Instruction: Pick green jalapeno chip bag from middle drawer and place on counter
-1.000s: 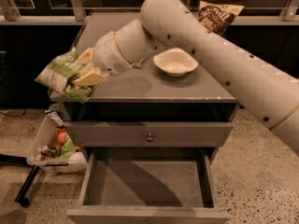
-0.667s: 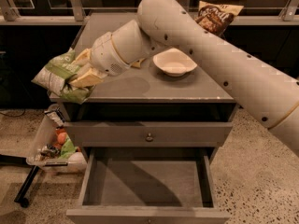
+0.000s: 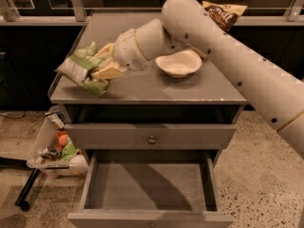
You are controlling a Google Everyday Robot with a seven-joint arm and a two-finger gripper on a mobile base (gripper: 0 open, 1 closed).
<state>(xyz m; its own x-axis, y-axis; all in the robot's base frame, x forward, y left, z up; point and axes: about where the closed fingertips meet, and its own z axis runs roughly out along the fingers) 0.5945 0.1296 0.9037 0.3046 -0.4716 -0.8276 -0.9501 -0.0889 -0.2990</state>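
Note:
My gripper (image 3: 102,63) is shut on the green jalapeno chip bag (image 3: 78,69), a crinkly light-green and white bag. It holds the bag at the left front part of the counter (image 3: 142,87); the bag's left end juts past the counter's left edge. I cannot tell whether the bag touches the top. The cream fingers (image 3: 108,72) clamp the bag's right end. The middle drawer (image 3: 147,184) is pulled out below, its grey floor bare.
A white bowl (image 3: 179,63) sits mid-counter right of my wrist. A brown chip bag (image 3: 223,13) lies at the back right. A partly open drawer with a knob (image 3: 152,139) is above the wide-open one. A clear bin (image 3: 54,148) of items stands on the floor left.
My gripper has carried the green bag to the right, from beyond the counter's left edge to over its left front part.

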